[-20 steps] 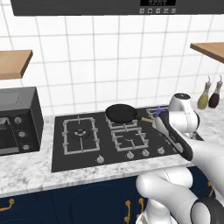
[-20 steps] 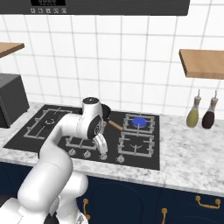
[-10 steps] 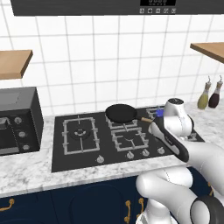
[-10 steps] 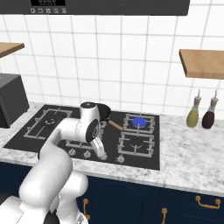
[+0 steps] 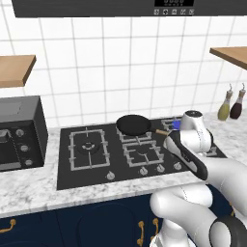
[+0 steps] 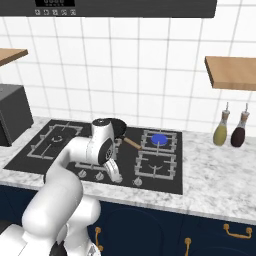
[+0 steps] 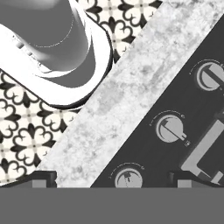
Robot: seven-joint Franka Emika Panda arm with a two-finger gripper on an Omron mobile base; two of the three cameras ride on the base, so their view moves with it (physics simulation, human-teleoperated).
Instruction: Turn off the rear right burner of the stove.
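**Knob approach over the stove front**

Flame, shown as a blue disc, is seen on the rear right burner (image 6: 159,139), right of centre in the right base view, behind the front right grate (image 6: 156,166) and just right of the frying pan (image 6: 116,127), whose handle points toward it. The stove (image 6: 47,159) lies across the middle of that frame on the marble counter (image 6: 220,180).

The gripper (image 7: 113,178) is held low over the stove's front edge with its fingertips (image 7: 41,177) spread wide apart and nothing between them. In the hand view three silver knobs are lined up diagonally toward the upper right: the lowest knob (image 7: 128,178) sits between the tips at the bottom edge, the middle knob (image 7: 171,127) lies further up, and the upper knob (image 7: 211,75) is near the right edge.

Which knob governs the rear right burner cannot be told; its marking should be checked first. The chosen knob should be centred between the tips, the hand lowered squarely, the grip closed across the knob's ridge, and the wrist turned until the blue disc is gone.
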